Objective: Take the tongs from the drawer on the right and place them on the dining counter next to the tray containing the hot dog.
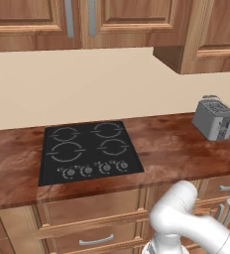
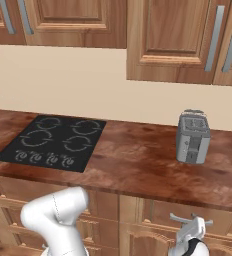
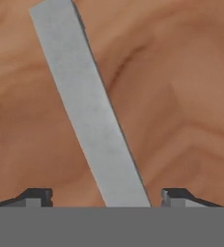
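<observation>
Tool [image 3: 102, 197] is spread wide, fingertips [image 3: 35, 196] either side of the drawer [image 3: 181, 96] handle [image 3: 87, 106], not touching it. Arm's bent low below the worktop [image 1: 166, 144] with the stovetop [image 1: 87, 151] and toaster [image 1: 213, 119].

You are looking at a black four-burner stovetop [image 1: 89, 153] sitting flush in the wood desk [image 1: 166, 144], with its row of knobs [image 1: 94, 169] running along the front edge. A silver two-slot toaster [image 1: 214, 119] is standing upright on the desk, well apart from the stovetop toward the right. Wooden upper cabinets [image 2: 175, 40] with silver bar handles are hanging above, against a cream wall [image 1: 87, 84].
</observation>
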{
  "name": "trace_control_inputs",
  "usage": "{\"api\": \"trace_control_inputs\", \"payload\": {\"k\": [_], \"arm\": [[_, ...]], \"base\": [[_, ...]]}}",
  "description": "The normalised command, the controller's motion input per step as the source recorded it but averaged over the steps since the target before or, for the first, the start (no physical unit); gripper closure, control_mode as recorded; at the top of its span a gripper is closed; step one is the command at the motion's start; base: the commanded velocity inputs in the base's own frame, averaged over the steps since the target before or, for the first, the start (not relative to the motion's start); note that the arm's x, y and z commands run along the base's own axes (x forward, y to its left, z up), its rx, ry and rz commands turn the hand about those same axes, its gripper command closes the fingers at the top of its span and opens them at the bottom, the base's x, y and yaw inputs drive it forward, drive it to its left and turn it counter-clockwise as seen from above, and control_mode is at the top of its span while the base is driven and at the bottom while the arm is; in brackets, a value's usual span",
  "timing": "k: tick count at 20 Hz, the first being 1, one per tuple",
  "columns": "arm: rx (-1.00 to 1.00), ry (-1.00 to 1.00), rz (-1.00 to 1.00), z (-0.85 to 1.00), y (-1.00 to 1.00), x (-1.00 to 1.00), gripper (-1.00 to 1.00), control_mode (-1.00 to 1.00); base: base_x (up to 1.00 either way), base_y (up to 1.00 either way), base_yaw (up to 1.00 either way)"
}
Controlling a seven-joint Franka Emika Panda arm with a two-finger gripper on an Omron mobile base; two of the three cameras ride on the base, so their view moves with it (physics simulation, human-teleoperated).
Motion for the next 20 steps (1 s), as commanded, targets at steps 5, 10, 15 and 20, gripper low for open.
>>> {"api": "trace_control_inputs", "payload": {"k": [5,10,15,20], "arm": [[-0.01,-0.07,0.1,-0.64,-0.35,0.12,-1.0,-1.0],[0.0,-0.01,0.06,-0.15,-0.02,0.06,1.0,-1.0],[0.0,0.0,0.0,0.0,0.0,0.0,1.0,-1.0],[0.0,0.0,0.0,0.0,0.0,0.0,1.0,-1.0]], "base": [[0.0,0.0,0.0],[0.0,0.0,0.0],[0.0,0.0,0.0],[0.0,0.0,0.0]]}}
